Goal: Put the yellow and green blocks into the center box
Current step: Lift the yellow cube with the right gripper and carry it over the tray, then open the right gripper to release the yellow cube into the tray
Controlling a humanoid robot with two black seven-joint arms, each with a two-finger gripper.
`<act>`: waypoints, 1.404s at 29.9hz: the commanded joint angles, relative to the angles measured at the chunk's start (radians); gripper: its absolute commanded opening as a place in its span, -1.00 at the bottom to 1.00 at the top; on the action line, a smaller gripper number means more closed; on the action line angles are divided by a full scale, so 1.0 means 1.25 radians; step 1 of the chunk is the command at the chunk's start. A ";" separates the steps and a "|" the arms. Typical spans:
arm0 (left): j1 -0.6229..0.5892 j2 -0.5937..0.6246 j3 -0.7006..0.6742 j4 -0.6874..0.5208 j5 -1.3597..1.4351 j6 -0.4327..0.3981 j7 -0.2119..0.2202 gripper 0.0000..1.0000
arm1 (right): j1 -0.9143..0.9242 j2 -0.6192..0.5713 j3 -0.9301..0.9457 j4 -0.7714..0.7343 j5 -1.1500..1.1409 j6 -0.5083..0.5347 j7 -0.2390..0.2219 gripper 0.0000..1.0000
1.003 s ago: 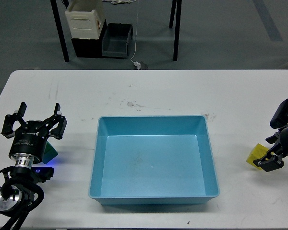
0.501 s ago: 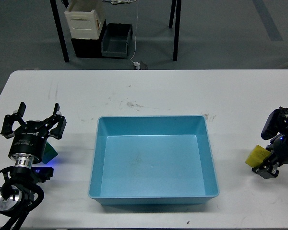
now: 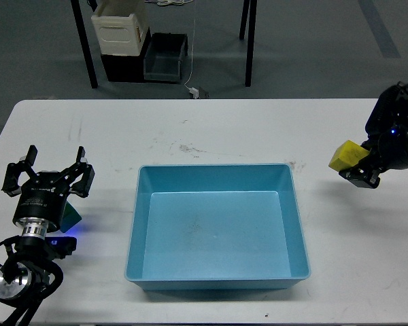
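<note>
Yellow block (image 3: 345, 155) held at right edge of frame, clamped in right gripper (image 3: 357, 166), clear of white table (image 3: 211, 129). Jaws closed on it; block's left face sticking out toward centre of frame, right part hidden by dark fingers. Well to right of blue box (image 3: 218, 230), apart from its rim, level with box's upper edge in frame.

Left gripper (image 3: 49, 175) at lower left of frame, jaws spread wide, black fingers (image 3: 81, 170) splayed to both sides, nothing between them. Green block (image 3: 71, 214) just below and right of gripper body, mostly hidden behind it, only a corner showing; resting on table beside a small blue glow. Whether gripper touches it, cannot tell.

Blue box at centre lower frame, rectangular, open-topped, sitting flat on table. Nothing inside, only faint scuffs on its floor.

Beyond table, upper left of frame: cream bin (image 3: 120, 28) stacked on a black crate, grey bin (image 3: 166, 56) just beside it on floor, between dark table legs. Smudges on tabletop above box.
</note>
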 commanded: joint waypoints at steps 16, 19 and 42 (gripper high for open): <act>0.001 0.000 -0.003 -0.005 -0.001 -0.001 -0.028 1.00 | 0.184 0.278 -0.132 0.106 0.160 0.021 0.000 -0.62; 0.001 0.000 -0.014 -0.005 -0.001 -0.001 -0.028 1.00 | 0.152 0.319 -0.154 0.063 0.158 0.021 0.000 -0.61; 0.000 0.007 -0.029 -0.005 0.000 -0.002 -0.021 1.00 | 0.000 0.413 -0.115 -0.086 0.263 0.021 0.000 0.94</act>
